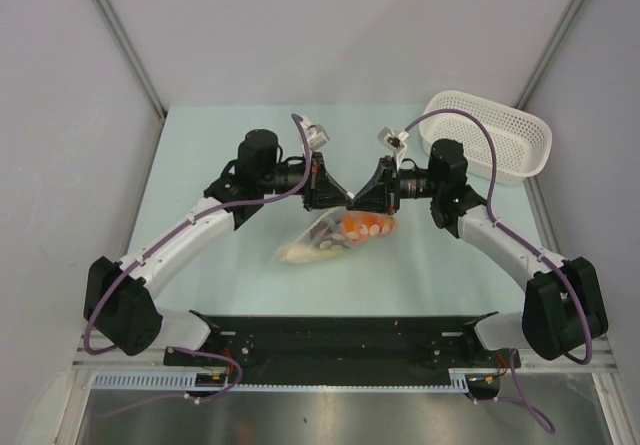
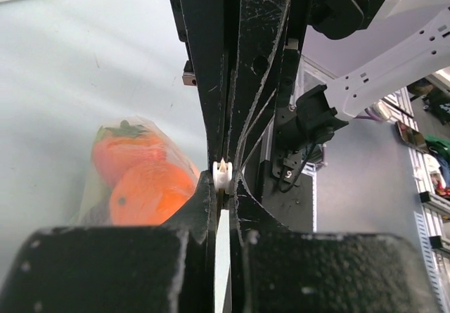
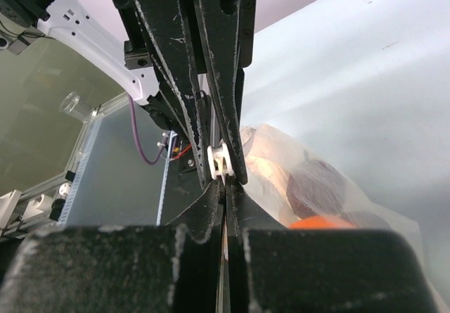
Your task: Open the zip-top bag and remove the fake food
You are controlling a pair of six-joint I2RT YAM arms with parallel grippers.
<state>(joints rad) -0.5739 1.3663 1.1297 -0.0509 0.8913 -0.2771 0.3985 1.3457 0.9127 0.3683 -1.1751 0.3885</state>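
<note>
Clear plastic bag (image 1: 335,237), food (image 1: 360,227) inside, lies well apart from the basket (image 1: 490,135), to its near-left | left gripper (image 2: 223,185) and right gripper (image 3: 225,181) both clenched on the bag at its zip strip (image 2: 222,250) | I should pull apart slowly and evenly so neither lip slips.

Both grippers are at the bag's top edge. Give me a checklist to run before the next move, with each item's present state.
1. Grip of the left gripper on the top edge of the zip-top bag: ok, shut on it.
2. Grip of the right gripper on the same edge: ok, shut on it.
3. Each gripper holds a different wall of the bag mouth: cannot tell, the fingers hide it.
4. The fake food is out: not ok, it is inside the bag.
5. The white basket is clear of the grippers: ok, far right.
</note>
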